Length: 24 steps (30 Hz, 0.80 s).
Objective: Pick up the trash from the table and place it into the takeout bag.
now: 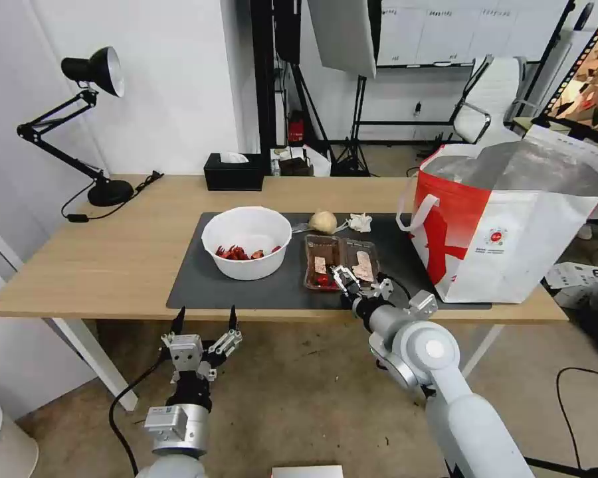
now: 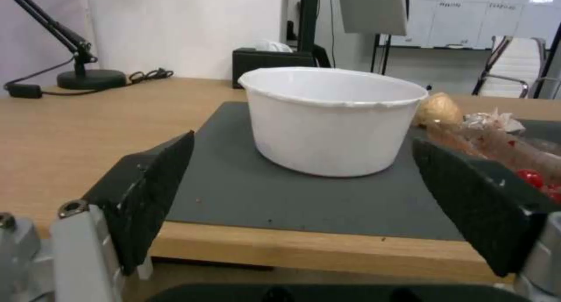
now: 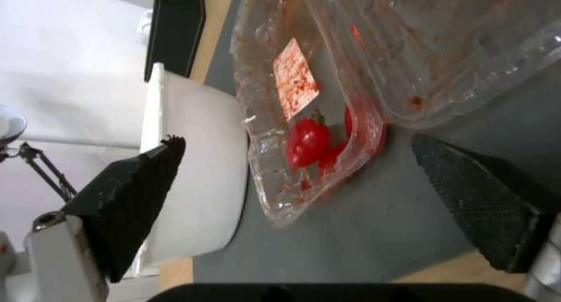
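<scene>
reaching over the near edge of the table (image 1: 113,265), the right gripper (image 1: 344,277) is at the near end of the tray (image 1: 340,260), fingers spread, holding nothing. the tray lies on the mat (image 1: 246,285) with its long axis pointing away from the robot, beside the bowl (image 1: 246,242). the right arm is nearer. the left gripper (image 1: 204,320) waits below the edge, open and empty. the bag (image 1: 505,219) stands to the right.

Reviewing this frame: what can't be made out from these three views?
- Inside of the takeout bag: head view, its near wall hides the bottom.
- Contents of the white bowl: left wrist view, the wall hides them.
- Whether the right gripper touches the clear tray: head view, the fingers overlap its near edge; open in the right wrist view.
- Small logo on the bag: too small to read.
</scene>
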{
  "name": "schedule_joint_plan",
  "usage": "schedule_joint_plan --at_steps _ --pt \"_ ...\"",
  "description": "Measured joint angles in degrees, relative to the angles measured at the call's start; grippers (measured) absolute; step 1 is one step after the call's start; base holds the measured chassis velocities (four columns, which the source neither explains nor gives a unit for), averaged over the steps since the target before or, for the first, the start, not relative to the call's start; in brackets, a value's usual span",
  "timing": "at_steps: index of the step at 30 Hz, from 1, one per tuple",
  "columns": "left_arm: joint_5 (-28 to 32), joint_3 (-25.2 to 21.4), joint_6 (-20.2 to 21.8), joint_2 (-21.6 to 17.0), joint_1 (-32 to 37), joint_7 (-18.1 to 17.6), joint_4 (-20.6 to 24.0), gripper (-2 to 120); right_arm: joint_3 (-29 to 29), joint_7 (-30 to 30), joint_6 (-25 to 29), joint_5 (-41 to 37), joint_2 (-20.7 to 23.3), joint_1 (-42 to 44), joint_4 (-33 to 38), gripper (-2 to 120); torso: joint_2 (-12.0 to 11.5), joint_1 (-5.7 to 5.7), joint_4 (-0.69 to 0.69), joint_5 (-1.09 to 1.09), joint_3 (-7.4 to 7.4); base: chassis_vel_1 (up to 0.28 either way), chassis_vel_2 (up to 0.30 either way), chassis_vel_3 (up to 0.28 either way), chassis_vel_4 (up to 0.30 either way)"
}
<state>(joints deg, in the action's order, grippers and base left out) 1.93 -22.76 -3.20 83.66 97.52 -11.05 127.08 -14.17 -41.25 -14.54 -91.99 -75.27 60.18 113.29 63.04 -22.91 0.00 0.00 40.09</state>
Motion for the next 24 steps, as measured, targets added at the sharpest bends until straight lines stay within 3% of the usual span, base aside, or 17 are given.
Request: schedule_joint_plan --at_steps 16,24 --pt "0.3 0.0 -0.1 -0.5 0.9 0.0 0.9 100 -0.3 -0.3 1.6 2.4 -0.4 -0.8 -0.8 100 0.0 0.0 0.01 0.01 0.02 0.0 0.0 0.0 0.0" --pt "0.3 0.5 -0.7 -0.4 1.0 0.0 0.3 100 1.0 8.2 2.6 16.2 1.1 0.3 0.5 100 0.0 -0.01 -0.01 0.01 0.02 0.0 0.0 0.0 0.0"
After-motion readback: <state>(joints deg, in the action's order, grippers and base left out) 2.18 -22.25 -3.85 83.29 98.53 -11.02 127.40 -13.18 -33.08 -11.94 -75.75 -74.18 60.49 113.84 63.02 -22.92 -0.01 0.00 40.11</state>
